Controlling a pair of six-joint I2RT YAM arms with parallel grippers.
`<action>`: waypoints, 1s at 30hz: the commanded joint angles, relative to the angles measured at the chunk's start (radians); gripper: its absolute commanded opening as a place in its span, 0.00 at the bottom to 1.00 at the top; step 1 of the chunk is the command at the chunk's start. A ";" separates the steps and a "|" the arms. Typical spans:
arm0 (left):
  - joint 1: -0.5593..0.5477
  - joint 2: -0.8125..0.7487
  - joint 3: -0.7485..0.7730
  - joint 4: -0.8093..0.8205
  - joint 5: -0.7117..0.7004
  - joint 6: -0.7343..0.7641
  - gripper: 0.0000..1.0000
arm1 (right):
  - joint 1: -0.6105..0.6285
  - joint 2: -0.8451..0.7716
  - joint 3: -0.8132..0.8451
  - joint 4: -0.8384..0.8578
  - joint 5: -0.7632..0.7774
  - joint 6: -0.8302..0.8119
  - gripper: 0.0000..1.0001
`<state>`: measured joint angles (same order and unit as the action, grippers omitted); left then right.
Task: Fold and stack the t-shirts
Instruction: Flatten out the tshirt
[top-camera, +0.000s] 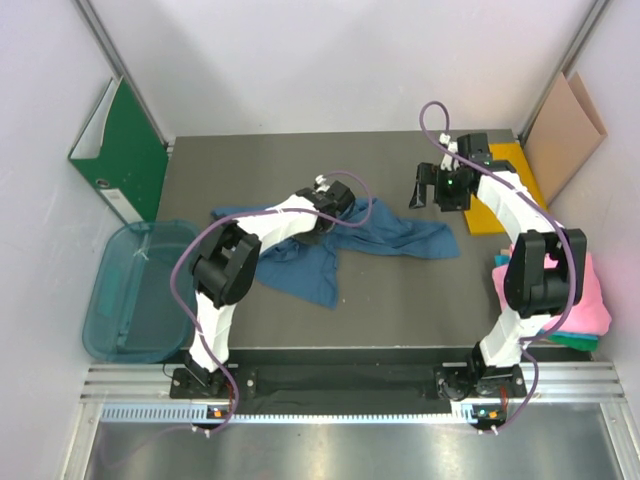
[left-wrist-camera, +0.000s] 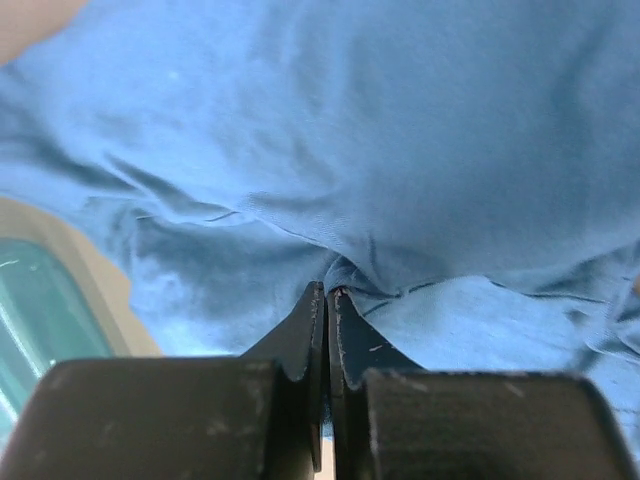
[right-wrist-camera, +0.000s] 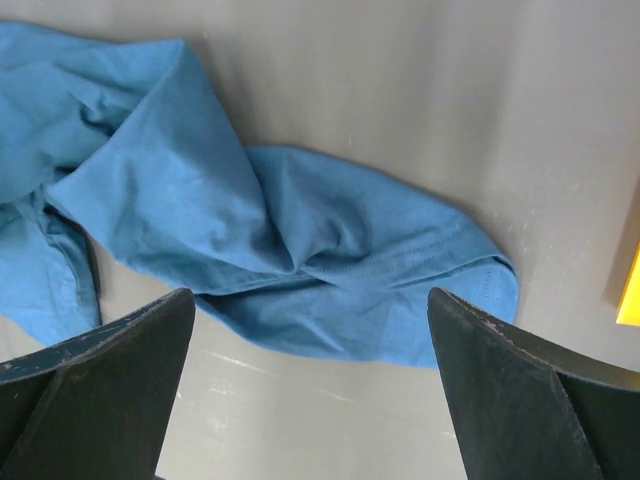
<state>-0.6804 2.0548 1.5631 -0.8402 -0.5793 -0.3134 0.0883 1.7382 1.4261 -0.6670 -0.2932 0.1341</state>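
A dark blue t-shirt (top-camera: 395, 238) lies crumpled and spread across the middle of the table. My left gripper (top-camera: 338, 205) is down on its upper middle. In the left wrist view that gripper (left-wrist-camera: 328, 291) is shut, with a small fold of the blue t-shirt (left-wrist-camera: 380, 150) pinched between its tips. My right gripper (top-camera: 437, 195) hovers open above the shirt's right end. Between its wide-apart fingers (right-wrist-camera: 310, 300) a hemmed edge of the blue t-shirt (right-wrist-camera: 330, 260) shows, untouched. A pink t-shirt (top-camera: 592, 285) lies at the table's right edge on a teal-green t-shirt (top-camera: 578, 340).
A yellow flat sheet (top-camera: 512, 185) lies at the back right by the right arm. A green binder (top-camera: 122, 160) leans on the left wall and brown cardboard (top-camera: 565, 135) on the right wall. A teal plastic bin (top-camera: 135, 292) sits left of the table.
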 joint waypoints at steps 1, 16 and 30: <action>0.036 -0.047 0.055 -0.062 -0.093 -0.038 0.00 | -0.024 -0.057 -0.012 0.007 0.023 0.015 1.00; 0.331 -0.122 0.436 -0.160 -0.036 -0.032 0.00 | -0.023 0.020 -0.033 0.070 -0.252 0.081 1.00; 0.360 0.097 0.765 -0.249 0.035 0.002 0.00 | 0.270 -0.011 0.076 -0.017 -0.072 -0.044 0.69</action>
<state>-0.3435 2.1082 2.2307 -1.0439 -0.5667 -0.3302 0.3000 1.7611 1.4555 -0.6540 -0.4465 0.1463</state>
